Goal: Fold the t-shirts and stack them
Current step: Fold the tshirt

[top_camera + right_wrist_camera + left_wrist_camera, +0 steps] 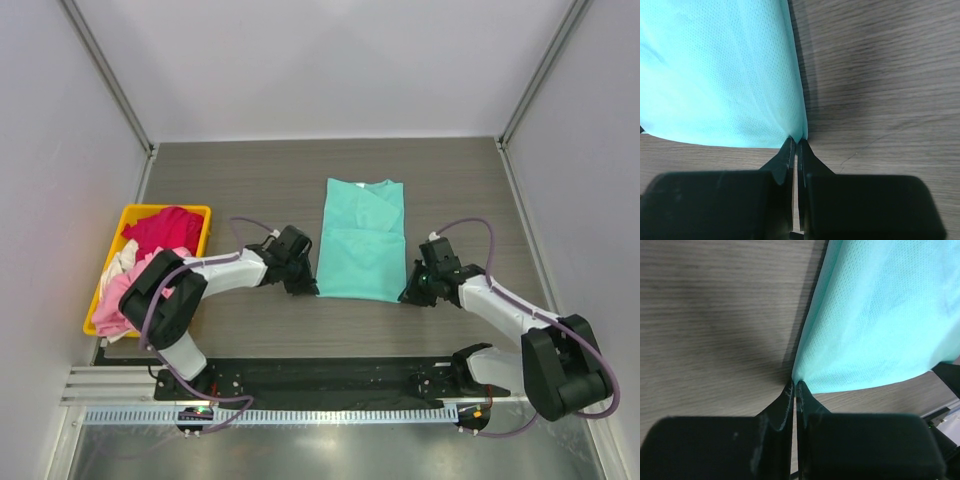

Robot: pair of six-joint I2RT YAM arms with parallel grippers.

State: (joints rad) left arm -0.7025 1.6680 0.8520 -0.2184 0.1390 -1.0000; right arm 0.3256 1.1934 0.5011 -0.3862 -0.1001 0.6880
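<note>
- Teal t-shirt (362,240): folded to a long rectangle and laid flat at the middle of the table (230,180). Its near edge ran from one gripper to the other.
- Left gripper (795,385): jaws closed, pinching the near left corner of the teal t-shirt. In the wrist view the cloth fanned up and right from the tips.
- Right gripper (796,141): jaws closed, pinching the near right corner. The cloth fanned up and left from the tips.
- Left arm: elbow bent out to the left, forearm reaching inward, wrist low over the table.
- Right arm: mirrored, elbow out to the right, wrist low.
- Yellow plastic bin (130,215): at the table's left edge, well apart from the teal t-shirt. The left arm's elbow overlapped its near end in the top view.
- Bin contents: magenta-red t-shirt (165,228) at the far end, whitish t-shirt (120,258) in the middle, light pink t-shirt (125,290) heaped at the near end.
</note>
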